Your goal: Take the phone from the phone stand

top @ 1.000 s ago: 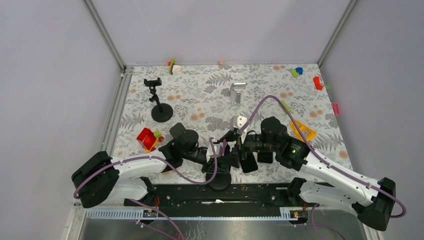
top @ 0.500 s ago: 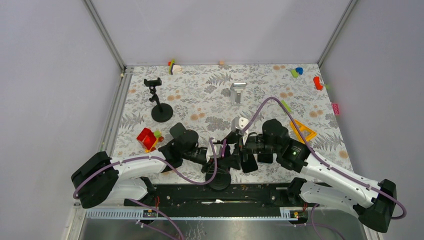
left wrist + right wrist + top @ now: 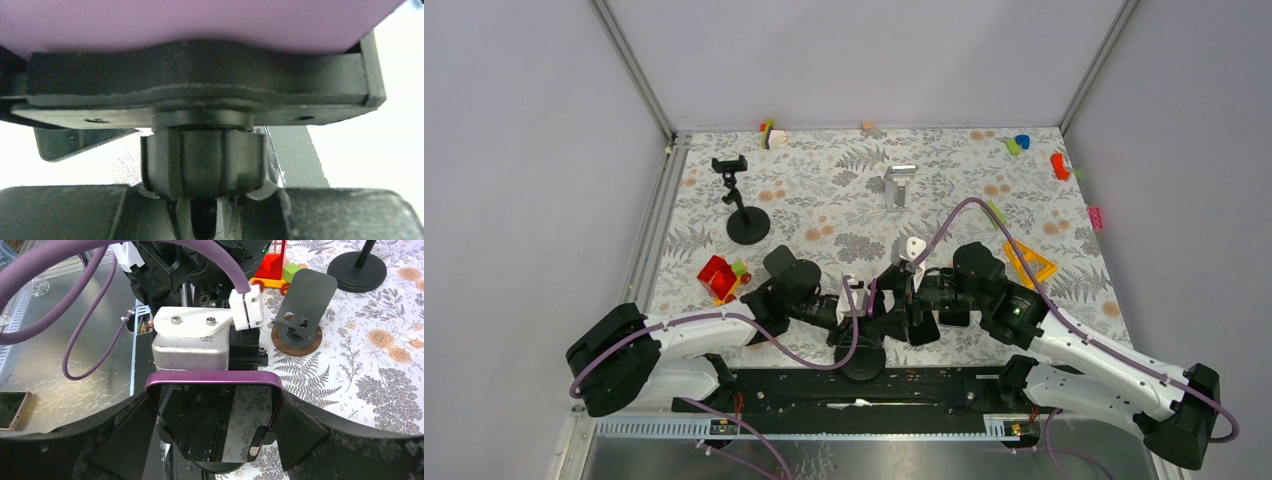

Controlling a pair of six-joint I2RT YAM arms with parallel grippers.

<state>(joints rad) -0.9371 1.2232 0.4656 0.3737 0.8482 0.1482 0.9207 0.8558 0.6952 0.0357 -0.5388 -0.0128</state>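
Observation:
The phone (image 3: 921,322) has a purple case and a dark screen. My right gripper (image 3: 917,308) is shut on its two long sides, and in the right wrist view the phone (image 3: 220,425) fills the gap between the fingers (image 3: 125,440). The black phone stand (image 3: 861,360) stands at the table's near edge. My left gripper (image 3: 864,326) is shut on its stem below the cradle. The left wrist view shows the stand's ball nut (image 3: 202,162) close up, with the purple phone (image 3: 200,20) lying against the cradle above it.
A tall black clamp stand (image 3: 746,215) and a silver stand (image 3: 899,185) are farther back. A red toy (image 3: 719,278) is at the left and an orange triangle (image 3: 1031,262) at the right. A grey stand on a wooden disc (image 3: 298,315) is beside the left arm.
My right arm has shifted slightly to the right and toward the front with the phone in its grip. The left arm and the stand have stayed put.

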